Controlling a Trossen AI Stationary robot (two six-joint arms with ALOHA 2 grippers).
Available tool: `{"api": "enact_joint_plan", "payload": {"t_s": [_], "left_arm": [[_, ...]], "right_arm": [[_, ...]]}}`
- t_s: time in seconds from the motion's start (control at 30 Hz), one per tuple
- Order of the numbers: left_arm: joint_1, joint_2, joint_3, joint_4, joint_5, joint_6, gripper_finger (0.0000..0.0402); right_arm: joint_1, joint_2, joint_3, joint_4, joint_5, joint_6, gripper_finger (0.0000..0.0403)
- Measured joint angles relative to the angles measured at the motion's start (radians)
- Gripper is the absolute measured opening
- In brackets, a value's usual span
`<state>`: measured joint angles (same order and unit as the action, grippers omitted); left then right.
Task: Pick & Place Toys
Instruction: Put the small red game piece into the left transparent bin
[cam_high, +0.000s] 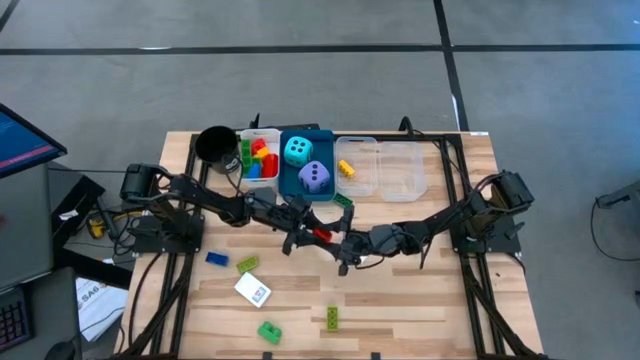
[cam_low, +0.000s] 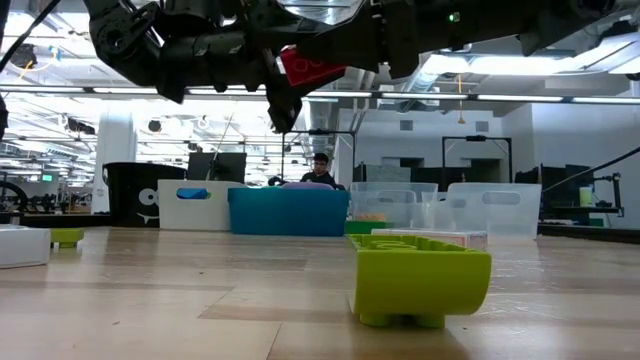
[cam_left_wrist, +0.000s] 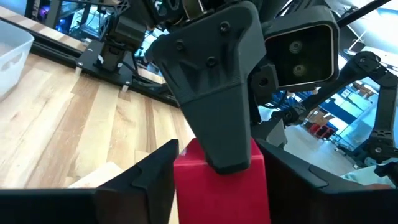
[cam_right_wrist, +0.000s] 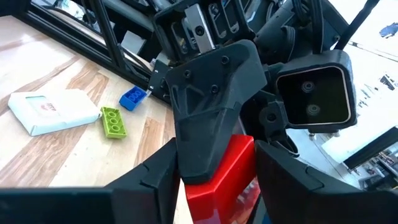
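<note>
Holding one red brick (cam_high: 318, 233) between both hands, left hand (cam_high: 303, 232) and right hand (cam_high: 345, 247) each grasping it mid-air; I risk dropping it if either releases mistimed.

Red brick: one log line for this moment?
phase: mid-air handover | red brick: above table middle | right gripper: shut on it | left gripper: at brick

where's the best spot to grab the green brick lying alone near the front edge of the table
Grip the green brick across its two long side walls, coming straight down from above. It lies flat and alone on the bare table, with nothing crowding it, so the flat parallel sides likely give the fingers the steadiest hold.
</note>
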<state>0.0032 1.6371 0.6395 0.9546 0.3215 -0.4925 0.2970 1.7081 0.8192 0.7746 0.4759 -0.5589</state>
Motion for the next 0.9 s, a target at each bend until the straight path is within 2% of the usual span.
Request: {"api": "enact_joint_plan", "payload": {"t_s": [0.27, 0.4, 0.67, 0.8, 0.9], "left_arm": [[0.037, -0.016, -0.001, -0.017, 0.109, -0.011, 0.0252], [0.055, -0.071, -0.012, -0.094, 0.132, -0.011, 0.0270], [0.109, -0.304, -0.069, -0.371, 0.136, 0.075, 0.0280], [0.149, -0.444, -0.121, -0.491, 0.122, 0.117, 0.0281], [0.169, -0.541, -0.173, -0.532, 0.057, 0.121, 0.0281]], "right_arm": [[0.000, 0.000, 0.000, -0.008, 0.026, 0.010, 0.0174], [0.002, -0.001, 0.000, -0.008, 0.050, 0.005, 0.0176], [0.003, -0.001, -0.001, -0.011, 0.080, 0.002, 0.0177], [0.003, -0.001, -0.002, -0.014, 0.190, 0.002, 0.0177], [0.003, -0.001, -0.002, -0.037, 0.290, 0.033, 0.0177]]}}
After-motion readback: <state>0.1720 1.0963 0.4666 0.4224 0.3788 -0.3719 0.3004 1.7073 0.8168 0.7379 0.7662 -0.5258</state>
